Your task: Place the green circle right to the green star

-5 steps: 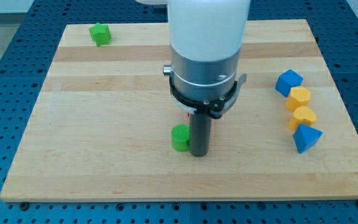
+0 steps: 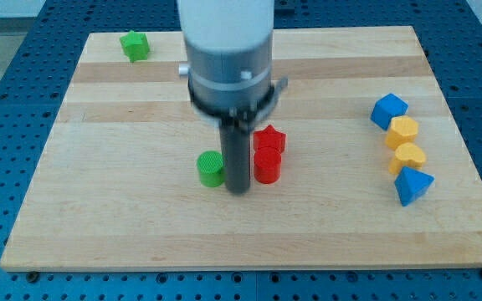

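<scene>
The green circle (image 2: 211, 169) is a small green cylinder on the wooden board, a little left of centre and toward the view's bottom. My tip (image 2: 238, 190) stands just to its right, touching or nearly touching it. The green star (image 2: 135, 45) sits far off at the board's top left corner. The arm's white and grey body hangs over the board's middle and hides part of it.
A red star (image 2: 269, 139) and a red cylinder (image 2: 267, 166) stand just right of my tip. At the view's right a column holds a blue block (image 2: 389, 110), two yellow blocks (image 2: 402, 131) (image 2: 408, 156) and a blue block (image 2: 412, 185).
My tip and the arm have moved to the view's left, pushing the green circle left and slightly up. The two red blocks, hidden before, now show.
</scene>
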`<action>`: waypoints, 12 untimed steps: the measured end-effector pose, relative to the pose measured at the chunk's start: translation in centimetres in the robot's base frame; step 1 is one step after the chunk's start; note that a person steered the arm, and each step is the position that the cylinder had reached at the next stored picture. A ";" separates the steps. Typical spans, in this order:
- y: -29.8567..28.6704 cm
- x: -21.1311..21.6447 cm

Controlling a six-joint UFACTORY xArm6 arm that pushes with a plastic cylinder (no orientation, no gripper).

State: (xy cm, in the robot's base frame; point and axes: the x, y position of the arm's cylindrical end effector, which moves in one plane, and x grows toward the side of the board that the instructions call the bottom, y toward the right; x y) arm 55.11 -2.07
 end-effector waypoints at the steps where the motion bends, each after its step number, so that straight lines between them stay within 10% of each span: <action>1: 0.0 4.6; 5: -3.8 3.5; 12: -3.8 -20.0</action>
State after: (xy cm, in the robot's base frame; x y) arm 35.11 -5.85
